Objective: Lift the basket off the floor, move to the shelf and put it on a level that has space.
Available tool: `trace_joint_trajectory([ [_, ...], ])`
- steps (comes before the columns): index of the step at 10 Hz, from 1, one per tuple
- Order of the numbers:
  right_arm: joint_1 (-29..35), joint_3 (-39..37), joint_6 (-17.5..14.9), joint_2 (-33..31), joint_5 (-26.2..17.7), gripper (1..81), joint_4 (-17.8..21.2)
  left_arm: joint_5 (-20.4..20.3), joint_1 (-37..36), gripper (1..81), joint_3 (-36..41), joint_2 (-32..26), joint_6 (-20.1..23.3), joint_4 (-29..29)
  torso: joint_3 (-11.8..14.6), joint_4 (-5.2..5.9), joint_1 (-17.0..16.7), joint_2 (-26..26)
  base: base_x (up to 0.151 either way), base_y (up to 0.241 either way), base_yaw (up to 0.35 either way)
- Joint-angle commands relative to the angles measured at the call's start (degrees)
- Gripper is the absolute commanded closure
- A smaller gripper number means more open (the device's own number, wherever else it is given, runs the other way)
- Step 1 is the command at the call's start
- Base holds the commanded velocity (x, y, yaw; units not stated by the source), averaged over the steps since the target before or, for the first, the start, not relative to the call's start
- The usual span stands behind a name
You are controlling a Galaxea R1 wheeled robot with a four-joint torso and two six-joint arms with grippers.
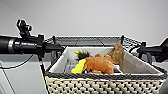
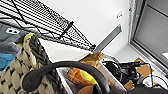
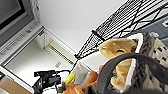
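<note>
closest to me is the basket, held up high in front of the shelf, near its top level. toys sit inside (an orange plush toy in the middle). my left gripper and right gripper are at its two sides; the claws are clamped.

You see the basket close up, its dark loop handle arching over orange and yellow toys, just below the shelf's wire level.
</note>
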Motion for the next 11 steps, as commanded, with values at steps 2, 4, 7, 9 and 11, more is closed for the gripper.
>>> trace_joint_trajectory([
  [2,11.39,-4.24,3.3,1.95,0.16,81.1,0.19,-0.08,-11.18,81.1,-6.26,2.07,0.69,-2.92,0.0,0.0,0.0,0.0,0.0,0.0,0.0],
  [4,13.76,-4.85,4.97,2.13,-1.07,81.1,0.19,0.09,-12.94,81.1,-6.79,2.77,0.69,-4.06,-0.02,0.0,0.0,0.0,0.0,0.0,0.0],
  [7,16.31,-6.52,7.08,3.52,-2.2,81.1,-0.08,0.18,-14.7,81.1,-8.36,3.3,0.69,-5.3,0.0,0.0,0.0,0.0,0.0,0.0,0.0],
  [9,16.4,-7.93,7.08,4.94,-2.65,81.1,0.19,1.59,-14.97,81.1,-10.31,4.0,0.69,-5.38,0.0,0.0,0.0,0.0,0.0,0.0,0.0],
  [11,17.8,-9.5,7.17,6.86,-2.65,81.1,0.54,1.85,-16.9,81.1,-12.5,5.32,0.69,-6.87,0.0,0.0,0.0,0.0,0.0,0.0,0.0],
])
